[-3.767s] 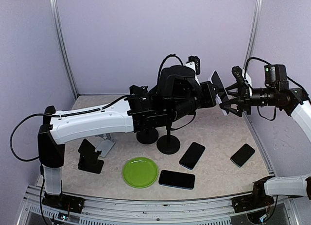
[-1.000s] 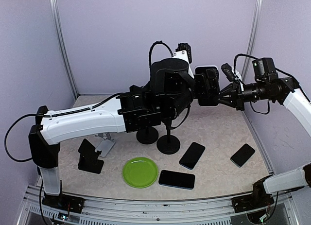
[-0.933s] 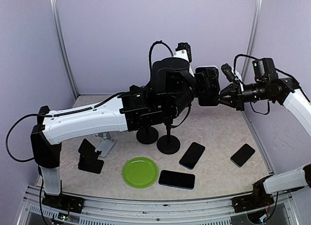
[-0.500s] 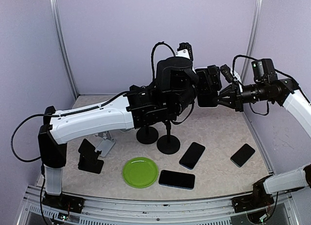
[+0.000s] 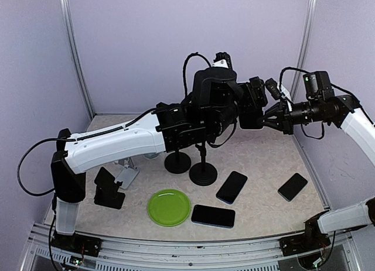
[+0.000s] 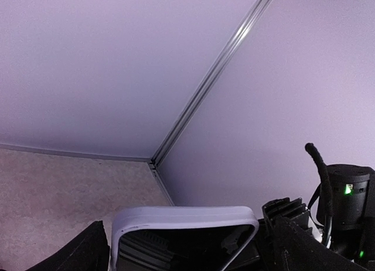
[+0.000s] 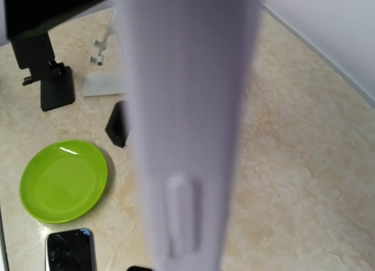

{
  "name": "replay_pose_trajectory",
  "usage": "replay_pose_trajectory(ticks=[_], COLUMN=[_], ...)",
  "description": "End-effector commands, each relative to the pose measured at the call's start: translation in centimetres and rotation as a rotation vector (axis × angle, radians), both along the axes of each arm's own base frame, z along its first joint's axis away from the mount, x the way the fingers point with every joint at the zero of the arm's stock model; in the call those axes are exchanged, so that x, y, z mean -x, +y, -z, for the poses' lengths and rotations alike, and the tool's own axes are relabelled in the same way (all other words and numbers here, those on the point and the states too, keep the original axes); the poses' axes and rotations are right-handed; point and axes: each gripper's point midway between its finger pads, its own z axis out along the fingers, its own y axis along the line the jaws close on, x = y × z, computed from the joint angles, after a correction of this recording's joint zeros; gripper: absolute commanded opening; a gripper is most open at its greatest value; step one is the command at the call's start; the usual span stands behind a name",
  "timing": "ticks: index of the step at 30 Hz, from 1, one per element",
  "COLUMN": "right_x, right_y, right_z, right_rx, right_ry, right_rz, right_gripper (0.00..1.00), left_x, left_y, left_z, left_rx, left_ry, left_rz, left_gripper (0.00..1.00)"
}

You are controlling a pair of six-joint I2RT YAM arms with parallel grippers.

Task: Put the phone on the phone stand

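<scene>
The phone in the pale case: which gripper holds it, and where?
The right gripper holds the phone by one edge; the left gripper is open.

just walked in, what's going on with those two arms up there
Both arms are raised over the table, meeting at a phone in a pale case. The right gripper holds it by one edge; the left gripper is right by it, but open. A black phone stand sits below them.

Plate (image 5: 169, 207) left of flat phone (image 5: 213, 216), stand (image 5: 203, 175) behind
</scene>
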Motion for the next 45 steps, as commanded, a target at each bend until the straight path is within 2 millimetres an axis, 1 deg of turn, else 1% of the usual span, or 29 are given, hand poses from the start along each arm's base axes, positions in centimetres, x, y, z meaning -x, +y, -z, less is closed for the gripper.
replay_pose_trajectory(ticks=[1,8,14,17,20,23,25,27,29,31,33,34,35,36,39,41,43,45], right_x=[1.8,2.1,2.0,2.0,2.0,2.0,2.0,2.0,2.2,2.7,3.2,3.2,3.1,3.2,3.2,2.8,2.4,1.9], right_y=[1.2,1.5,1.3,1.2,1.1,1.1,1.0,1.0,1.1,1.2,1.0,0.7,0.3,-0.2,-1.3,-2.2,-2.9,-3.4], right_z=[-2.7,-3.2,-3.1,-2.8,-2.6,-2.5,-2.5,-2.5,-2.6,-2.7,-2.7,-2.8,-2.9,-3.1,-4.0,-4.3,-4.4,-4.2], right_rx=[-0.057,-0.090,-0.071,-0.061,-0.057,-0.053,-0.051,-0.050,-0.054,-0.059,-0.044,-0.033,-0.023,-0.019,-0.014,-0.018,-0.038,-0.072], right_ry=[-0.109,-0.089,-0.113,-0.118,-0.118,-0.122,-0.126,-0.130,-0.133,-0.134,-0.145,-0.154,-0.166,-0.182,-0.212,-0.214,-0.209,-0.178], right_rz=[-0.095,-0.105,-0.097,-0.091,-0.086,-0.083,-0.082,-0.080,-0.089,-0.114,-0.123,-0.110,-0.089,-0.074,-0.053,-0.028,-0.010,0.002], right_gripper=[0.00,0.00,0.00,0.00,0.00,0.00,0.00,0.00,0.10,0.34,0.66,0.80,0.91,0.98,1.00,1.00,1.00,1.00], left_x=[-2.0,-1.9,-2.6,-2.6,-2.6,-2.3,-2.0,-1.7,-1.1,-0.5,-0.2,-0.1,0.0,0.1,0.2,0.5,1.2,1.9], left_y=[0.5,0.7,0.1,-0.1,-0.2,-0.7,-1.0,-1.1,-1.1,-0.7,0.1,0.6,1.1,1.6,3.3,4.2,5.3,6.1], left_z=[2.7,2.7,4.0,4.2,4.1,3.8,3.4,2.6,1.4,-0.2,-2.0,-3.0,-4.0,-5.0,-7.5,-9.1,-10.8,-12.0], left_rx=[-0.042,-0.031,-0.087,-0.093,-0.090,-0.086,-0.080,-0.068,-0.062,-0.062,-0.066,-0.067,-0.067,-0.075,-0.082,-0.089,-0.097,-0.112], left_ry=[0.049,0.043,0.063,0.065,0.064,0.054,0.043,0.025,-0.008,-0.052,-0.101,-0.123,-0.143,-0.170,-0.220,-0.258,-0.299,-0.333], left_rz=[-0.064,-0.053,-0.065,-0.062,-0.051,-0.022,0.000,0.018,0.032,0.033,0.026,0.021,0.019,0.023,0.011,0.021,0.034,0.050], left_gripper=[0.95,0.96,0.97,0.93,0.85,0.72,0.67,0.61,0.58,0.56,0.54,0.53,0.52,0.52,0.49,0.48,0.48,0.48])
